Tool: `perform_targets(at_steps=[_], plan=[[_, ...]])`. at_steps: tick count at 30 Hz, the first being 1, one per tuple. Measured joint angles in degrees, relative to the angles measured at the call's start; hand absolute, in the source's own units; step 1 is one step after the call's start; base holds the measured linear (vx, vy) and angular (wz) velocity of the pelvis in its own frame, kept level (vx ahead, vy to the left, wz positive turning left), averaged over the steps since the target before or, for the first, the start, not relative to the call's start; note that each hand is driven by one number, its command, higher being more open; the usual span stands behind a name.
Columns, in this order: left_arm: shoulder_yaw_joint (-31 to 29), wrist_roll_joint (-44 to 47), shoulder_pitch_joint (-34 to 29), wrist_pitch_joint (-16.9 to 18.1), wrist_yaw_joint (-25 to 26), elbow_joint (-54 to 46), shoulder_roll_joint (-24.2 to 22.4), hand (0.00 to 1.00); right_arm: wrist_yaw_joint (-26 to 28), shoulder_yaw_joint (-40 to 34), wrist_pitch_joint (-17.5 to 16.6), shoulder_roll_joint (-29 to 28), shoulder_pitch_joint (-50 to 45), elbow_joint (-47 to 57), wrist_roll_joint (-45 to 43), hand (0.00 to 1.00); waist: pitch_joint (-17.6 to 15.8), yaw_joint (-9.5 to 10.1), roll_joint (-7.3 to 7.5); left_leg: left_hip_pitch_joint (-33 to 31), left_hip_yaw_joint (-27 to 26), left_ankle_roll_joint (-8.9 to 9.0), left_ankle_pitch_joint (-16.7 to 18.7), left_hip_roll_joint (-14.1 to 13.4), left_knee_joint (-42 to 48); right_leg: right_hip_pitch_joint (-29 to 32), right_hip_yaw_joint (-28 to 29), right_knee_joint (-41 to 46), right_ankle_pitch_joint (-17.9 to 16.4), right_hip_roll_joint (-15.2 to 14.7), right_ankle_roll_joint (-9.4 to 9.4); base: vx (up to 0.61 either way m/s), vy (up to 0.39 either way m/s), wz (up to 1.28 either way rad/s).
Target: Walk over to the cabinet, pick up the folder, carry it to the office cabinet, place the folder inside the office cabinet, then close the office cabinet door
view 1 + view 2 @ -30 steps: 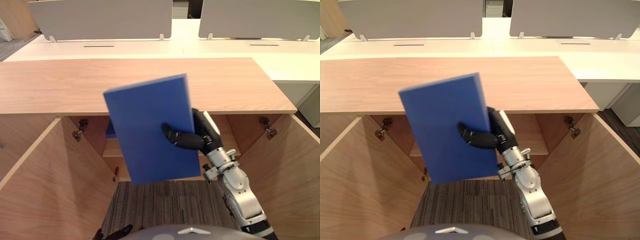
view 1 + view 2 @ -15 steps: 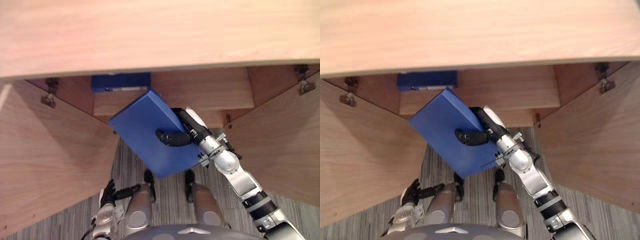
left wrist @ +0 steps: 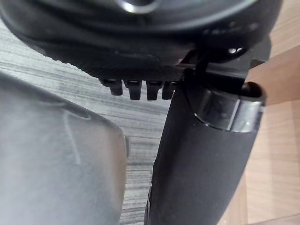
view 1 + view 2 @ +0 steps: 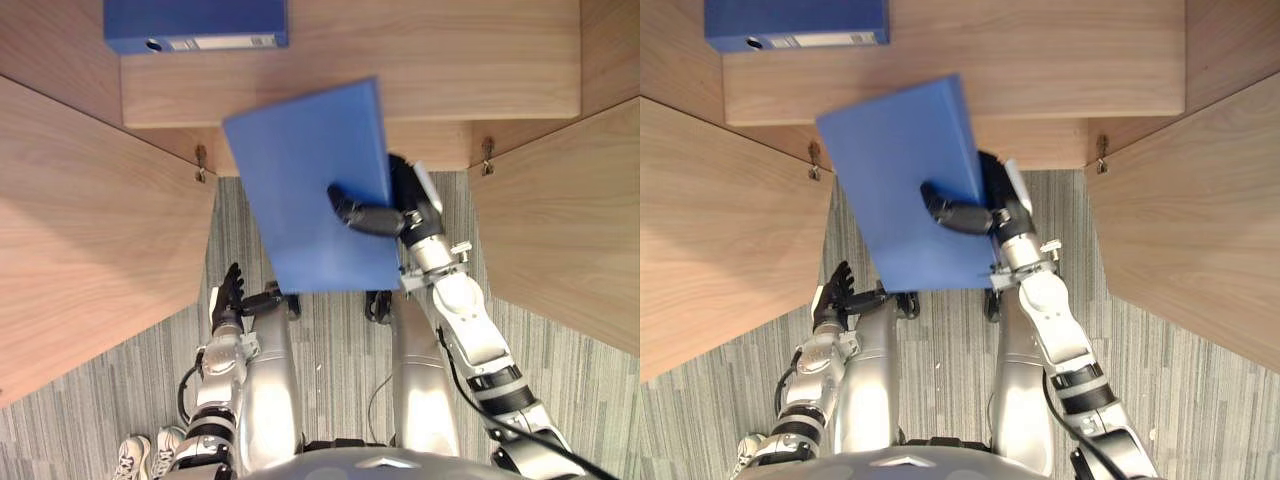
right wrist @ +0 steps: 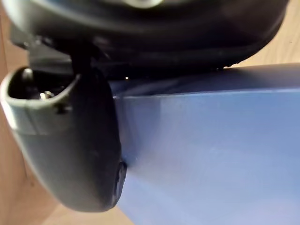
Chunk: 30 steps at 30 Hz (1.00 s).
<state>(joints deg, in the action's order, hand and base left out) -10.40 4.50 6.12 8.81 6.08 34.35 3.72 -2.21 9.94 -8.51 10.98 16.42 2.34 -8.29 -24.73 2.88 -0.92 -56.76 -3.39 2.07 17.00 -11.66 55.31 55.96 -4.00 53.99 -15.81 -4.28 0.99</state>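
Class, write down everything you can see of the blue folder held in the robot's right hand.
The folder is a flat, closed rectangle of plain, smooth blue board, with no label showing. It is held slightly tilted before the open cabinet, its far edge over the wooden shelf and its near edge over the grey carpet. The right hand pinches its right edge, thumb across the front, fingers behind. Whether it touches the shelf cannot be told.

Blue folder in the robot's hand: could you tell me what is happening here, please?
The robot's right hand grips a flat blue folder by one edge, before the open wooden cabinet, not yet on its shelf. A second blue folder lies on that shelf. The left hand hangs open low down.
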Motion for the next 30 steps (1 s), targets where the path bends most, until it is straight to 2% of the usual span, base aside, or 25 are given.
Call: perform_targets(at_steps=[6,9,13,19,25,30], plan=[[0.2,0.0,0.7,0.6,-0.1,-2.1,-0.1,1.0,-3.2,-8.4,-0.6,-1.7,4.2,-3.3,-14.7,0.0,-0.2,0.9,0.2,-3.1,0.8,0.11,0.0,0.0,1.3,3.0,-0.7,1.9,-0.6,-0.3,-0.46,-0.03,0.006,0.06],[0.6,0.1,2.4,-0.9,0.8,-2.9,-0.1,1.0,-5.4,-11.7,-1.1,-2.0,8.1,-7.0,-20.7,0.0,-0.3,0.93,0.26,-4.2,1.3,0.4,-0.3,0.0,1.3,3.7,-1.2,1.9,-0.6,-0.3,-0.51,0.02,0.023,0.05],[0.9,0.6,2.0,-0.9,1.0,-6.1,-1.7,1.0,-9.0,-16.5,-1.5,-1.7,13.6,-10.8,-27.7,0.0,-0.3,1.1,0.31,-4.4,1.5,0.52,-0.4,0.0,1.0,3.8,-1.6,1.5,-0.6,-0.3,-0.52,0.03,0.049,0.02],[0.9,1.8,1.8,-0.9,2.4,-7.3,-2.1,1.0,-12.3,-20.0,-1.7,-1.1,22.2,-16.7,-34.7,0.0,-0.3,1.18,0.31,-4.5,2.1,1.09,-1.0,0.0,-0.3,3.5,-2.2,0.1,-0.3,-0.2,-0.78,0.03,0.052,0.02],[1.0,2.7,1.8,-1.8,4.9,-7.5,-3.1,1.0,-17.2,-20.5,-1.8,-1.6,30.2,-23.6,-43.4,0.0,-0.3,1.36,0.31,-4.1,2.5,1.61,-2.3,-0.1,-2.6,2.9,-3.0,-2.1,0.5,0.0,-1.14,0.03,0.043,0.04],[2.2,3.9,1.4,-1.9,6.5,-8.3,-4.0,1.0,-21.1,-22.9,-1.8,-2.3,33.5,-26.0,-48.2,0.0,-0.3,1.6,0.31,-3.1,2.8,1.89,-3.8,0.2,-5.0,1.6,-3.7,-4.0,1.3,-0.2,-1.36,0.03,0.04,0.08]])
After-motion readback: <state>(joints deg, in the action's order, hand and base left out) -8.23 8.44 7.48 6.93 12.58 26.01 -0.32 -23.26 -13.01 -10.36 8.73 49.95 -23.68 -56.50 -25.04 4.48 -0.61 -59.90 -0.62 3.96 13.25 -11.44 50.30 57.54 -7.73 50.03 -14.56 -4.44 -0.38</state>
